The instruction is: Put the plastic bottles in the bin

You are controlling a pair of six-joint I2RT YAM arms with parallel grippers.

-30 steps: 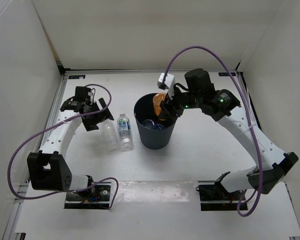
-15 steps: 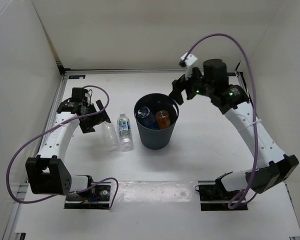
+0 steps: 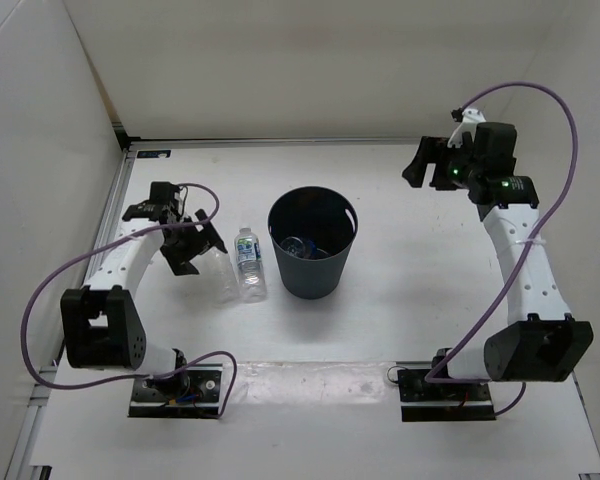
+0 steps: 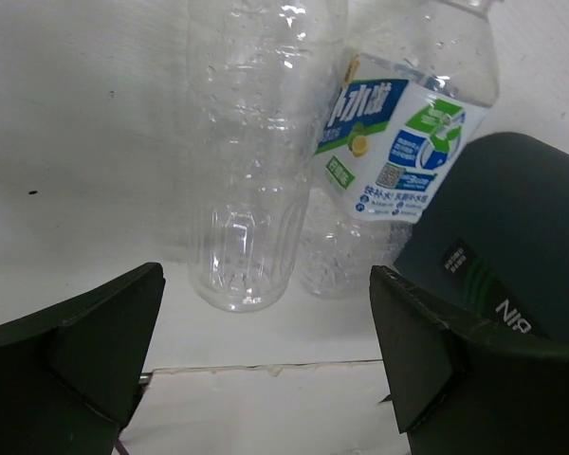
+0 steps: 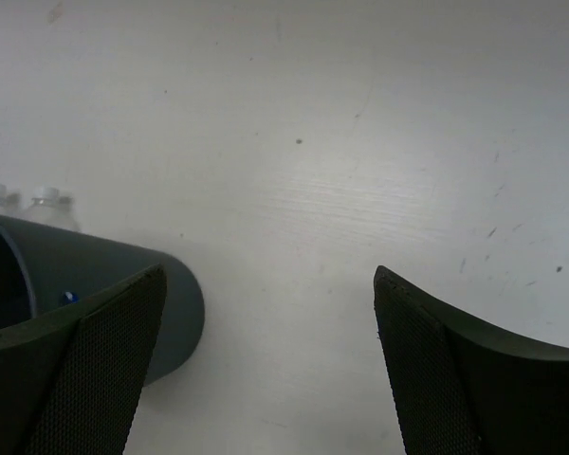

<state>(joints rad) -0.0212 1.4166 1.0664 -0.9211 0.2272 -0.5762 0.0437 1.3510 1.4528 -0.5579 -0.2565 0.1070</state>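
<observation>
The left end effector [image 4: 266, 322] stands with its fingers [image 4: 76, 351] spread as wide as they go, and it holds nothing. Close ahead of its fingertips, two of the plastic bottles lie side by side on the worktop [image 4: 85, 142] with their bases turned toward it. The plain clear bottle [image 4: 256, 152] lies in line with the gap between the fingers, nearer the finger on the left of the wrist view, and neither finger is seen touching it. The labelled bottle [image 4: 398, 142], with blue and green print, lies just beside the plain one, ahead of the other finger. Past that bottle, on the same side, is the dark wall of the bin [image 4: 512, 218].

From above, the left end effector [image 3: 185, 245] sits low over the plain clear bottle [image 3: 220, 272], with the labelled bottle [image 3: 248, 262] between that bottle and the bin [image 3: 315, 280]. Inside the bin lies a bottle with blue on it [image 3: 302, 247].

The right end effector [image 5: 270, 284] is also opened fully and empty, with only bare worktop between its fingers. The bin [image 5: 95, 275] shows behind the finger on the left of its wrist view, with two white bottle caps [image 5: 45, 196] beyond the rim. In the top view the right end effector [image 3: 420, 165] is well apart from the bin, off toward the far right of the worktop [image 3: 400, 290].
</observation>
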